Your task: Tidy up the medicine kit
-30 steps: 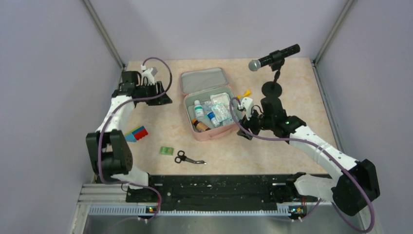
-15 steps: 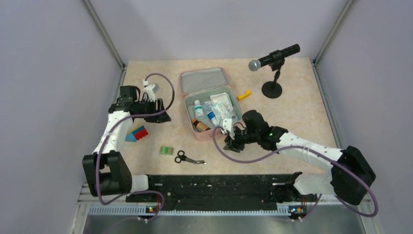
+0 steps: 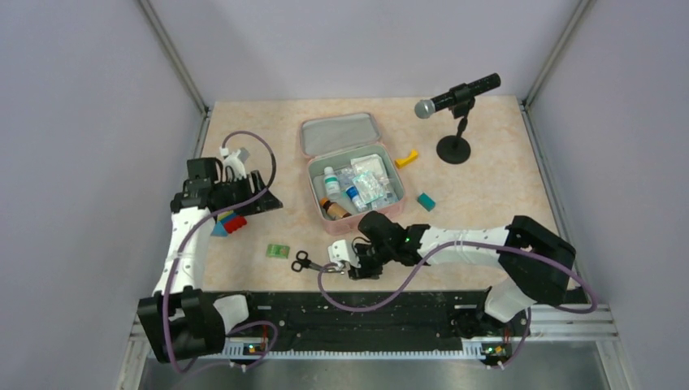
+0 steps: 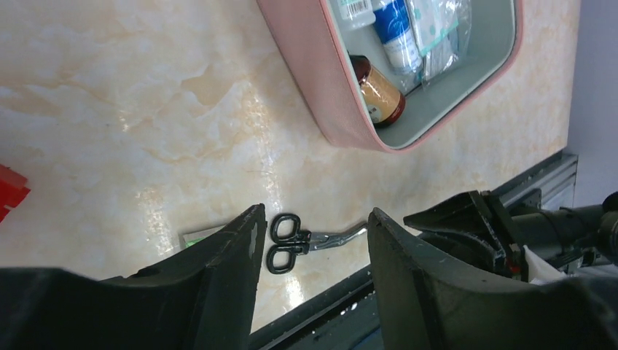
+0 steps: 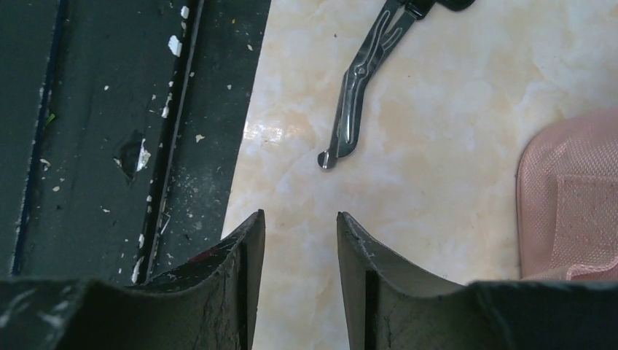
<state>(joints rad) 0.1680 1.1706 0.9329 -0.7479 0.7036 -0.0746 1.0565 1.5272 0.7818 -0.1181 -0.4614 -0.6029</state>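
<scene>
Medicine kit (image 3: pixel 340 134): lid open, mid-table, bottles and packets inside. Right gripper (image 5: pixel 299 219): jaws partly apart, empty, near the kit's front wall, facing the scissors (image 5: pixel 357 95) tip. Left gripper (image 4: pixel 315 215): jaws apart, empty, well left of the kit.

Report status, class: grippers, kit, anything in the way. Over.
Left gripper open, empty. Right gripper open, empty, near scissors. Medicine kit open, bottles inside. Nothing blocking.
</scene>
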